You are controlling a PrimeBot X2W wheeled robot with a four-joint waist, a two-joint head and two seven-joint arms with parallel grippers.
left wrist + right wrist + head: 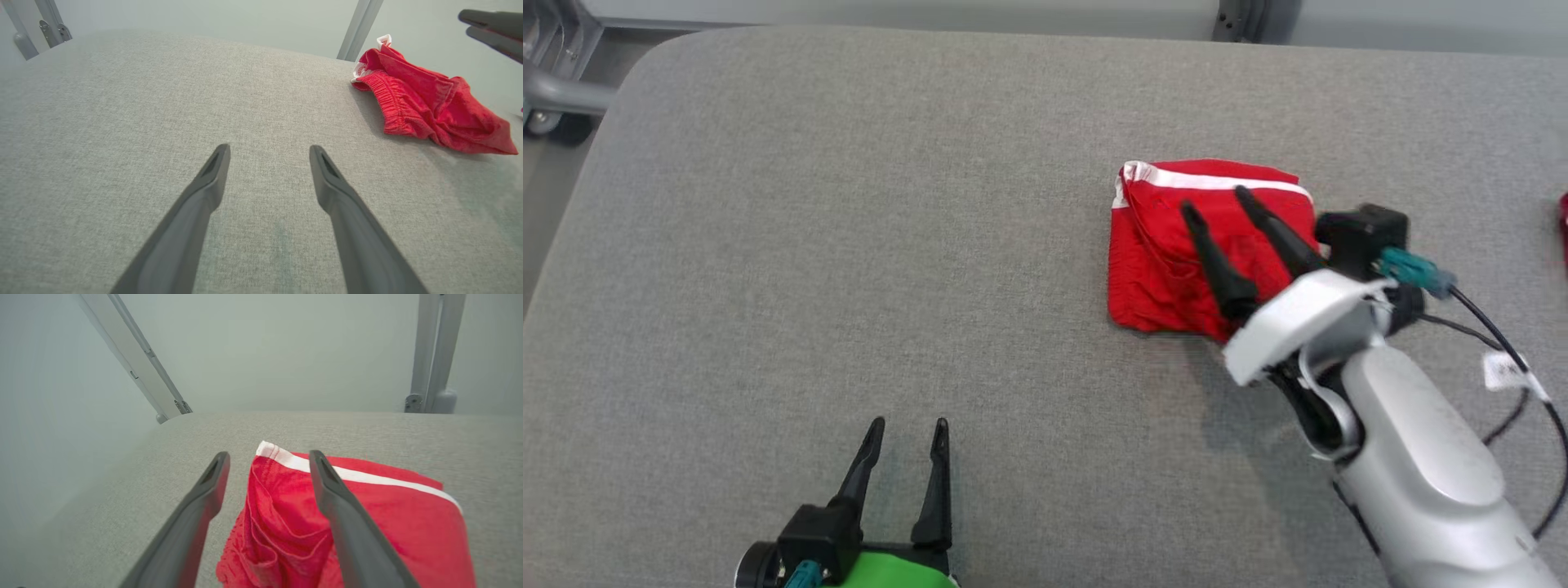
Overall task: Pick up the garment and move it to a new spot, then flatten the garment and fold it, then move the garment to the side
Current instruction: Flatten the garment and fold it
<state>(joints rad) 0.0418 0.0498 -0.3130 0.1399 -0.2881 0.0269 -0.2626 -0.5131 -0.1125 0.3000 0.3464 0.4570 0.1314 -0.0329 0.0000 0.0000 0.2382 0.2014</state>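
The garment (1168,245) is a red pair of shorts with a white stripe, lying folded in a rough square on the grey table, right of centre. My right gripper (1217,204) hovers over it with its two dark fingers spread and nothing between them. In the right wrist view the garment (384,522) lies under the open fingers (339,506). My left gripper (907,429) stands open near the table's front edge, well left of the cloth. The left wrist view shows the garment (425,106) at the upper right, beyond the left gripper (269,153).
The grey fabric table (849,245) stretches wide to the left and front of the garment. A dark red object (1563,220) peeks in at the right edge. Metal frame legs (433,355) stand behind the table's far edge. Black cables (1527,384) trail beside my right forearm.
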